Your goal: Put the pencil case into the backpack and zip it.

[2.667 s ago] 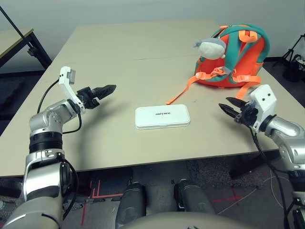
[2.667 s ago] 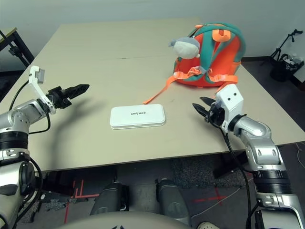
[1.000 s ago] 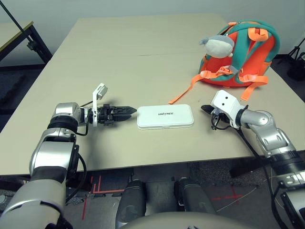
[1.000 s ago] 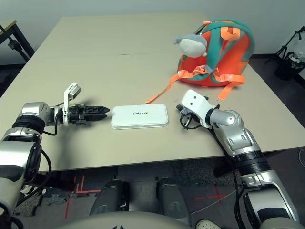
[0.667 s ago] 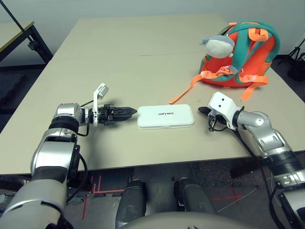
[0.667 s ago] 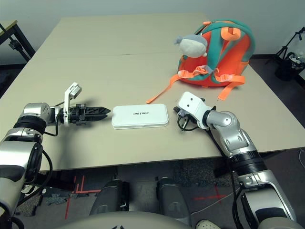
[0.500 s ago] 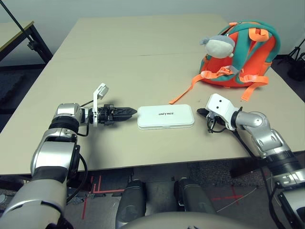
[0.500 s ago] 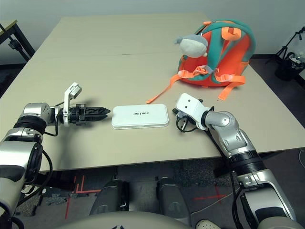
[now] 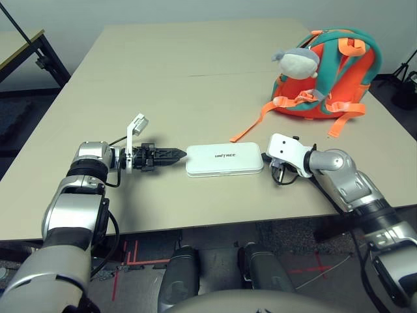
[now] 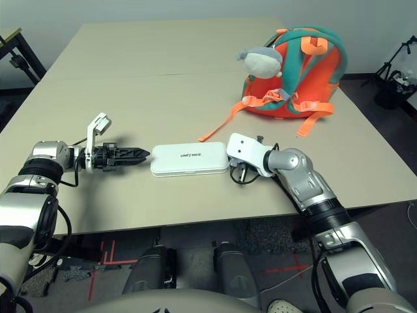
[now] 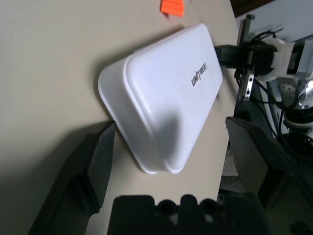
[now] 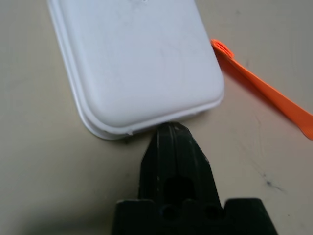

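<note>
Pencil case flanked end-on by both grippers, backpack waiting at the far right.

The tabletop (image 9: 163, 72) carries the backpack (image 9: 332, 78) near its far right corner, well apart from the pencil case (image 9: 225, 160), which lies flat near the front edge, long axis running left to right. The right gripper (image 12: 168, 128), fingers pressed together, touches the case's right end; the left gripper (image 11: 171, 147), fingers spread wide, sits just beside the left end. The right arm looks nearer.
</note>
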